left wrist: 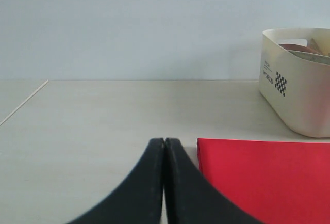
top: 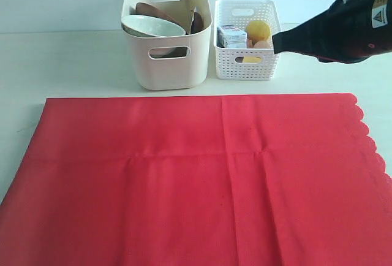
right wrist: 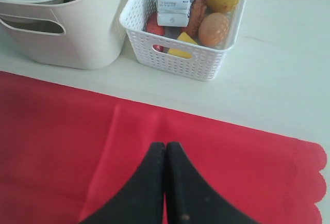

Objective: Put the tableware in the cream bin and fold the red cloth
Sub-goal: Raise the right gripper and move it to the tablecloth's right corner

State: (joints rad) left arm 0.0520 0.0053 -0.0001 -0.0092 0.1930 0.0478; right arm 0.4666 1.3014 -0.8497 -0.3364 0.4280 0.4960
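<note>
— So, folding next? Seems finished on the tableware side: pale bowl (top: pixel 153 26) and brown plate (top: pixel 153 9) already inside the cream bin (top: pixel 165 71) by the far edge of the table (top: pixel 67 64).
— Looks that way. Leaves only the red cloth (top: pixel 196 174), spread flat across the near half, scallops toward the right edge.
— And the grippers?
— Both pinched fully closed, holding nothing. Left gripper (left wrist: pixel 164 146) well above bare table, just beside the cloth's far left corner, not touching. Right gripper (right wrist: pixel 165 149) over the cloth, near its far edge, short of the scallops; no contact.
— Best way in?
— Open both wide first. Pinch the two far corners, lift together, carry evenly toward the near edge, match corner to corner. Keep clear of the bin and the white lattice basket (top: pixel 233 65) while lifting.
</note>
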